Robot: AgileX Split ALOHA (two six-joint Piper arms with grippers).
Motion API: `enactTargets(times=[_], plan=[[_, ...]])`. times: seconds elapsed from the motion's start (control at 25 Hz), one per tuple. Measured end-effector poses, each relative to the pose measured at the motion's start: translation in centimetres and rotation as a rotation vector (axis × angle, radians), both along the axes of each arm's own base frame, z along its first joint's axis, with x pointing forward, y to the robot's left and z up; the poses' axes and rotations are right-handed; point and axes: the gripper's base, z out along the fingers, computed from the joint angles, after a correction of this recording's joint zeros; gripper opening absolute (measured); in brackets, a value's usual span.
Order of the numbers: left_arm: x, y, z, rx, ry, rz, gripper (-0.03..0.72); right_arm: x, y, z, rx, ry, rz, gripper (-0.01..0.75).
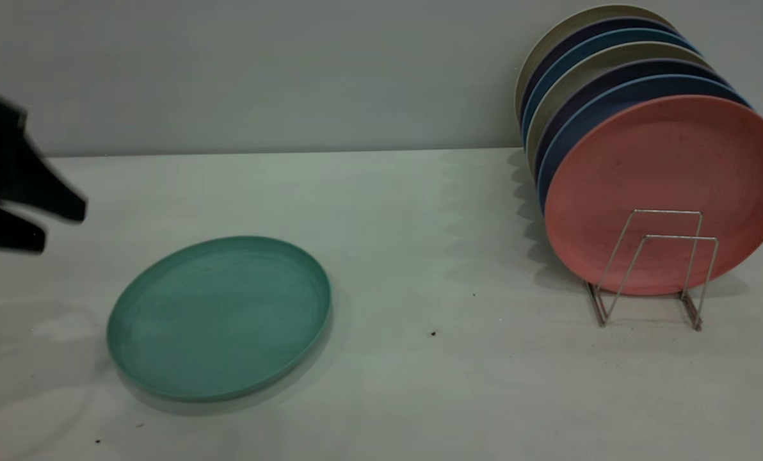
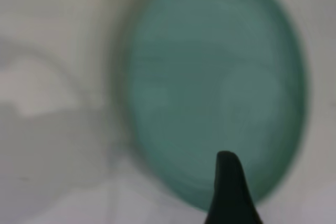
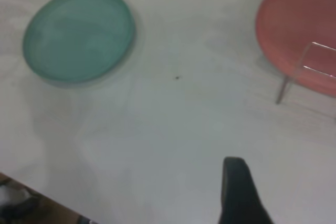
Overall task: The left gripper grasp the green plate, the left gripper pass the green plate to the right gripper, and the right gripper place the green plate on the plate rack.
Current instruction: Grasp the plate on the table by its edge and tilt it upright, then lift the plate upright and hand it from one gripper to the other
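Note:
The green plate point(image 1: 220, 317) lies flat on the white table at the front left; it also shows in the left wrist view point(image 2: 215, 93) and the right wrist view point(image 3: 79, 35). My left gripper point(image 1: 61, 225) hovers at the far left, above and to the left of the plate, open and empty. One of its fingers point(image 2: 228, 192) shows over the plate's rim. The plate rack point(image 1: 653, 269) stands at the right, with two bare wire loops at its front. My right gripper point(image 3: 239, 192) shows only as a dark shape above bare table, far from the plate.
Several plates stand upright in the rack, a salmon-pink plate point(image 1: 663, 186) foremost, blue and beige ones behind it. A grey wall runs behind the table point(image 1: 420, 224). A small dark speck point(image 1: 433, 333) lies mid-table.

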Motion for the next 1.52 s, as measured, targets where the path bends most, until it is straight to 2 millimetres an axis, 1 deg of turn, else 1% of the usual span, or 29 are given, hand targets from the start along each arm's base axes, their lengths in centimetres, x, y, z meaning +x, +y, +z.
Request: enactTargets(times=[0.08, 0.36, 0.48, 0.6, 0.72, 0.84, 0.92, 0.96, 1.0, 1.08, 1.16, 1.24, 1.36, 1.44, 1.52], plan=[[0.3, 0.4, -1.8, -0.009, 0.020, 0.010, 0.522, 0.4, 0.1, -0.1, 0.009, -0.002, 0.001, 0.457], [0.3, 0.1, -8.4, -0.089, 0.130, 0.037, 0.522, 1.6, 0.0, -0.5, 0.017, 0.011, -0.026, 0.457], [0.4, -0.1, -10.0, -0.128, 0.116, 0.055, 0.522, 1.9, 0.0, -0.8, 0.016, 0.027, -0.028, 0.457], [0.6, -0.2, -11.1, -0.156, 0.101, 0.080, 0.522, 2.0, 0.0, -0.8, 0.018, 0.030, -0.030, 0.457], [0.4, -0.5, -12.2, -0.167, 0.108, 0.083, 0.505, 2.1, -0.1, -0.8, 0.021, 0.025, -0.037, 0.457], [0.6, -1.0, -12.7, -0.197, 0.097, 0.071, 0.464, 2.2, -0.1, -0.7, 0.035, 0.016, -0.051, 0.457], [0.6, -1.3, -12.9, -0.205, 0.094, 0.068, 0.420, 2.3, -0.1, -0.6, 0.047, 0.012, -0.057, 0.457], [0.6, -1.3, -13.0, -0.204, 0.093, 0.066, 0.386, 2.3, 0.0, -0.6, 0.055, 0.012, -0.060, 0.457], [0.6, -1.4, -13.0, -0.203, 0.094, 0.065, 0.342, 2.4, 0.0, -0.7, 0.054, 0.015, -0.058, 0.457], [0.6, -1.3, -13.2, -0.194, 0.098, 0.066, 0.231, 2.7, 0.1, -0.9, 0.066, 0.034, -0.059, 0.457], [0.5, -1.3, -13.3, -0.192, 0.103, 0.067, 0.091, 3.1, 0.2, -1.3, 0.091, 0.065, -0.058, 0.457], [0.5, -1.3, -13.4, -0.183, 0.104, 0.065, 0.032, 3.8, 0.4, -1.8, 0.125, 0.100, -0.058, 0.457], [0.8, -1.1, -12.7, -0.156, 0.080, 0.052, 0.016, 5.2, 0.8, -2.8, 0.199, 0.166, -0.066, 0.454], [1.2, -1.0, -11.5, -0.137, 0.033, 0.034, 0.015, 6.3, 1.1, -3.7, 0.246, 0.202, -0.068, 0.442], [1.7, -0.9, -9.8, -0.118, -0.026, 0.019, 0.015, 7.5, 1.4, -4.8, 0.274, 0.230, -0.059, 0.422]])
